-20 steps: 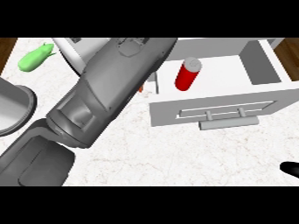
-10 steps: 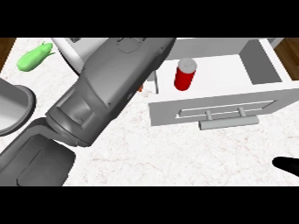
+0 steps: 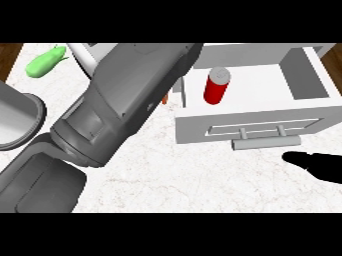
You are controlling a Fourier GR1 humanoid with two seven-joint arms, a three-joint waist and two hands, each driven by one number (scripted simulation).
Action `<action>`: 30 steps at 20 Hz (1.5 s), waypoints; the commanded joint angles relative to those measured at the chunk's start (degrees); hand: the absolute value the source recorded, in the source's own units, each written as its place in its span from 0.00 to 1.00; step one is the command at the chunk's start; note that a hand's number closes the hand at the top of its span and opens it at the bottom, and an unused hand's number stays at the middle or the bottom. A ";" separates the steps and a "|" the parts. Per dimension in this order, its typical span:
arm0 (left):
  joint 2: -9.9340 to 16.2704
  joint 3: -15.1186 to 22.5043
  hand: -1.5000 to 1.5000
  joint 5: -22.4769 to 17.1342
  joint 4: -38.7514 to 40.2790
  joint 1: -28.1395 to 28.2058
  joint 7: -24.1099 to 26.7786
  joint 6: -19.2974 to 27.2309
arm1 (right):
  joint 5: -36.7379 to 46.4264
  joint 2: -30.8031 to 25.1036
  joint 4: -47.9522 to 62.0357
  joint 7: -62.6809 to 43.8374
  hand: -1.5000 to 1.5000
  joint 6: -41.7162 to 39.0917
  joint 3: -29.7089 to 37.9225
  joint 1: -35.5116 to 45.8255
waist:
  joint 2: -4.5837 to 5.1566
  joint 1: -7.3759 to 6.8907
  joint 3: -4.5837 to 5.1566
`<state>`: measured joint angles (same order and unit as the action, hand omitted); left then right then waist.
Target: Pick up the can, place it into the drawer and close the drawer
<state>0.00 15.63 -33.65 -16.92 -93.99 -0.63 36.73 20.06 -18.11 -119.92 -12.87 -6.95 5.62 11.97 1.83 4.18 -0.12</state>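
Red can stands inside the open drawer. Right hand, fingers straight, at four o'clock, should press squarely on the handle. Left hand's fingers: cannot tell.

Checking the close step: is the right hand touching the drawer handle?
Apart. The head view shows bare counter between the right hand and the drawer handle.

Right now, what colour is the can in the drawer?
Red, with a silver-grey top; the can shows in the head view.
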 commanded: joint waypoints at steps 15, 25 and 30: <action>0.88 -0.89 0.00 0.67 1.05 -1.06 0.26 -1.58 | 33.02 4.28 38.85 10.74 0.00 15.28 -16.54 14.03 | -0.95 -4.43 0.05; 8.36 -0.83 0.00 2.80 -2.66 1.10 -4.49 -5.16 | 38.18 8.03 64.52 15.06 0.00 28.55 -11.54 27.07 | -1.30 -5.75 0.06; 7.62 0.05 0.00 3.74 -6.48 5.56 -4.07 -3.92 | 39.76 7.22 77.43 16.54 0.00 38.35 -6.57 33.64 | -1.19 -7.36 0.05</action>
<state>6.18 15.21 -30.79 -21.79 -89.84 -3.71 33.07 58.28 -10.70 -50.76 2.89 25.34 -3.61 41.31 0.55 -2.59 -0.06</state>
